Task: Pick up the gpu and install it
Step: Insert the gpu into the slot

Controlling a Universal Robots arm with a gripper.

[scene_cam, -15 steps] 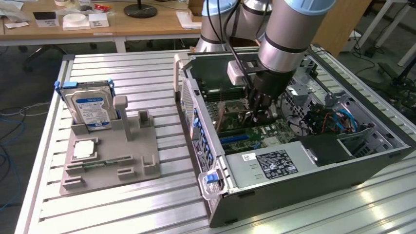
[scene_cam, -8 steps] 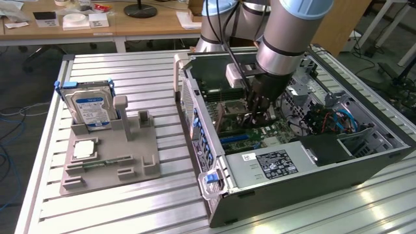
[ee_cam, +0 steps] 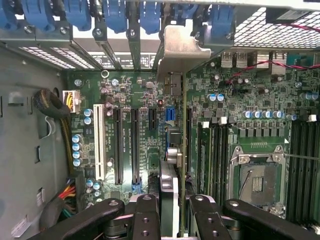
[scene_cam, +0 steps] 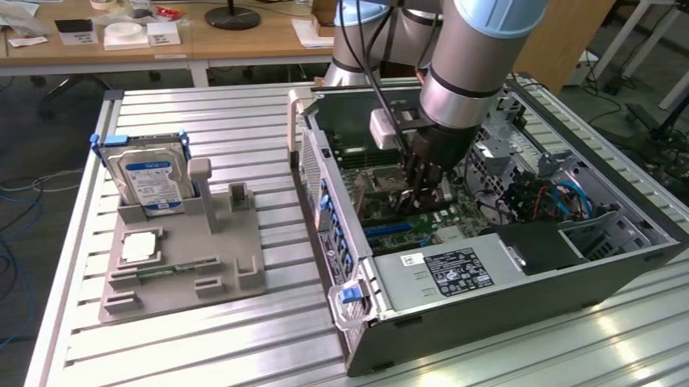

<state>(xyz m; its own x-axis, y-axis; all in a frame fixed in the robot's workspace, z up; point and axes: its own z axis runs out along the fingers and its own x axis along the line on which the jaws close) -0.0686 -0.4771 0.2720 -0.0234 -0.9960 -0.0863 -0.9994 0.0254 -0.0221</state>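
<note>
One arm [scene_cam: 473, 64] reaches down into an open computer case [scene_cam: 603, 274] that lies on its side on a ribbed, silver-grey slatted table [scene_cam: 215, 113]. Seen from the exterior view, the case takes the table's three o'clock half. At nine o'clock from it sits a grey moulded holder [scene_cam: 226, 258] with a hard drive [scene_cam: 151, 181] standing upright in its far corner.

Inside the case, the pincer [scene_cam: 423, 189] hangs over the green motherboard [ee_cam: 150, 100], its fingers [ee_cam: 145, 215] pressed against both faces of the gpu [ee_cam: 170, 190], pinching it. The card stands on edge, upright, between the long dark expansion slots [ee_cam: 118, 145] and the memory slots beside the processor socket [ee_cam: 257, 182]. Its silver bracket [ee_cam: 182, 47] points at the case's rear wall, just below the row of blue latches [ee_cam: 115, 12]. Whether its edge has entered a slot I cannot tell.

A grey power supply [scene_cam: 453, 270] with a label fills the case at five o'clock from the pincer. Beyond the table, at twelve o'clock, stand wooden desks [scene_cam: 258, 40] carrying white boxes, and blue cables [scene_cam: 16, 242] trail on the floor at nine o'clock.
</note>
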